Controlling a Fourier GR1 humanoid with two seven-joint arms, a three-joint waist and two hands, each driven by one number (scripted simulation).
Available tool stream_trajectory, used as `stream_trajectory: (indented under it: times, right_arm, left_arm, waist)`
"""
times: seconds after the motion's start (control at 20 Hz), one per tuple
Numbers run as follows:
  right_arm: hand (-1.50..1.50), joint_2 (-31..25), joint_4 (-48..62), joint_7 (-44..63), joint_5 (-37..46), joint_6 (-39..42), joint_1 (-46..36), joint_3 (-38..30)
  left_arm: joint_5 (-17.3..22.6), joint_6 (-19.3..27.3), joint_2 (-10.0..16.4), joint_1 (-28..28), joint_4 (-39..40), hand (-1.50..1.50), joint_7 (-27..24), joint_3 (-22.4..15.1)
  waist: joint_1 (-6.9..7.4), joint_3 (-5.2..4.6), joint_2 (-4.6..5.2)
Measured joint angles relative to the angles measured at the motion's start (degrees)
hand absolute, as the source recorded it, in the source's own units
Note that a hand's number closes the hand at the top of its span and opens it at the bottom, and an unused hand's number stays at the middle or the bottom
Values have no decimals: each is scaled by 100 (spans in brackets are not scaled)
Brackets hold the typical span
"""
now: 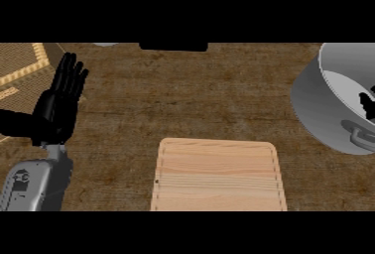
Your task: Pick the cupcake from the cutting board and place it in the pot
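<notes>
The wooden cutting board (218,176) lies at the bottom centre with nothing on it. I see no cupcake anywhere in view. The large grey pot (316,111) stands at the right edge, tilted in perspective, its handle (359,135) facing me. A small black part of my right hand (366,103) shows at the right edge, over the pot's inside; what it holds, if anything, is hidden. My left hand (60,101) rests open at the left with its fingers up, far from board and pot.
A woven mat (22,67) covers the counter's top left corner. A dark object (173,46) and a pale grey one (107,44) sit at the far edge. Brown countertop (198,94) stretches between the board and the pot.
</notes>
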Motion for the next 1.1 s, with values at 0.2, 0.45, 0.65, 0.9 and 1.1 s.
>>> stream_trajectory:
  times: [0.2,0.45,0.65,0.9,1.1]
  right_arm:
    - [-150,-90,483,-450,-62,407,-197,4]
    - [-150,-104,730,-1231,-427,585,-354,-274]
    - [-150,-67,870,-1454,-913,828,-478,-682]
    - [-150,-211,1183,-1308,-1548,1256,-667,-1254]
    - [-150,-536,1390,-1338,-2004,1600,-673,-1688]
  left_arm:
    - [-6,-14,-13,27,-62,0,13,-30]
    - [-52,4,-9,36,-14,0,-68,-10]
    - [-39,18,3,59,-16,0,-83,43]
    - [39,-44,66,25,-18,0,-27,116]
    - [5,8,12,-34,-48,0,49,58]
  waist:
    - [4,-25,-10]
    - [-27,-16,-11]
    - [-76,7,-21]
    - [-74,49,1]
    - [-48,67,26]
